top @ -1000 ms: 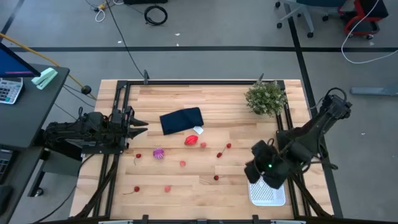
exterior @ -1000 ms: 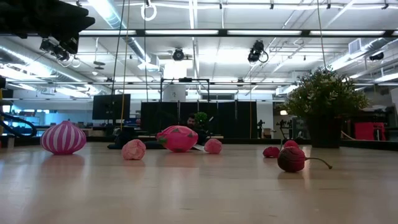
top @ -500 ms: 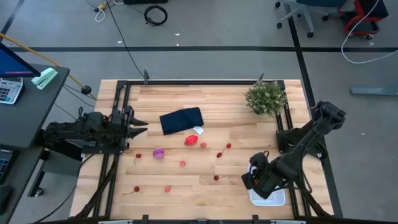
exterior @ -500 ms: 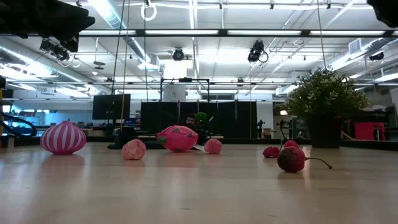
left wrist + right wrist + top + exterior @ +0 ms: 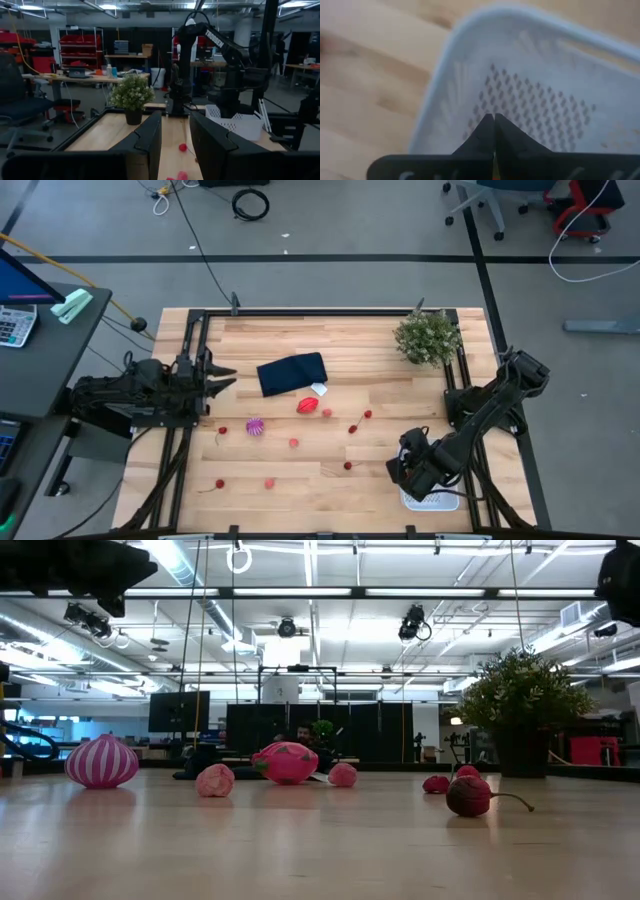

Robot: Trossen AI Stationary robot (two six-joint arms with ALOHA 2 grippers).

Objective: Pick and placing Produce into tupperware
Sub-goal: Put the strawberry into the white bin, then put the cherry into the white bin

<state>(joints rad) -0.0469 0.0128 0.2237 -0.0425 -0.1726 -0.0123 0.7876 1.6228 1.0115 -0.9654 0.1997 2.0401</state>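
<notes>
The produce lies loose on the wooden table: a bigger red piece (image 5: 307, 406), a purple striped ball (image 5: 255, 426) and several tiny red and pink bits such as one (image 5: 347, 466). The white tupperware (image 5: 540, 95) stands at the near right, mostly hidden under my right arm in the high view. My right gripper (image 5: 494, 119) is shut and points down over its dotted bottom, with nothing showing between the fingers. I cannot tell whether it touches the bottom. My left gripper (image 5: 225, 380) waits open and level at the table's left edge.
A green bushy plant (image 5: 428, 337) stands at the far right corner. A dark navy folded cloth (image 5: 292, 373) lies at the far middle with a small white tag (image 5: 318, 389) beside it. Black frame rails (image 5: 190, 410) run along the table's left and right sides.
My right gripper has come down toward the tupperware, moving a little toward the table's near edge and rolling its wrist as it sank. It has stayed shut. The produce has not moved.
</notes>
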